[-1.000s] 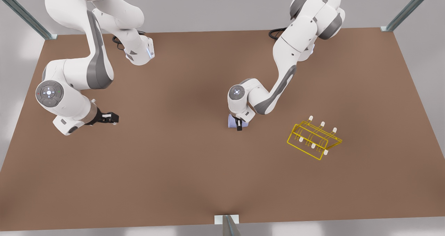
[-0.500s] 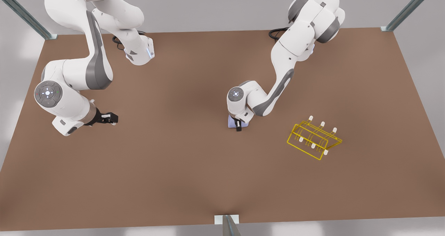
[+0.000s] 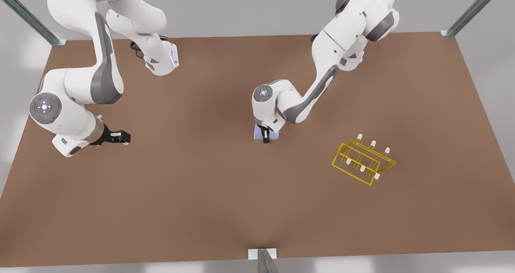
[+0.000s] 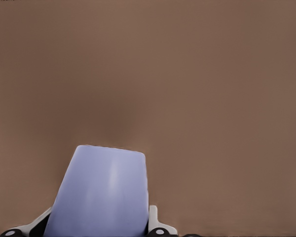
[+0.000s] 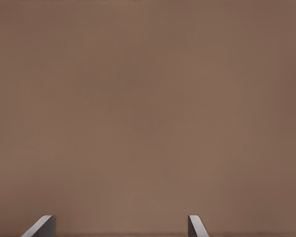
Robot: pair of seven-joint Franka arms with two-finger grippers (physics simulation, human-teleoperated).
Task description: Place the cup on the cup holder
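The lavender-blue cup is near the table's middle, with my left gripper shut on it from above. In the left wrist view the cup sits between the fingers, its narrow end pointing away from the wrist. The yellow wire cup holder with white-capped pegs rests on the table to the front view's right of the cup, well apart from it. My right gripper waits at the front view's left, open, with bare table between its fingertips.
The brown table stretches wide around both arms. Metal frame posts stand at the back corners and at the front edge's middle. The arm bases sit along the back edge.
The left gripper has carried the cup a little toward the front view's left and back, away from the cup holder. The right arm has drifted slightly toward the front view's left.
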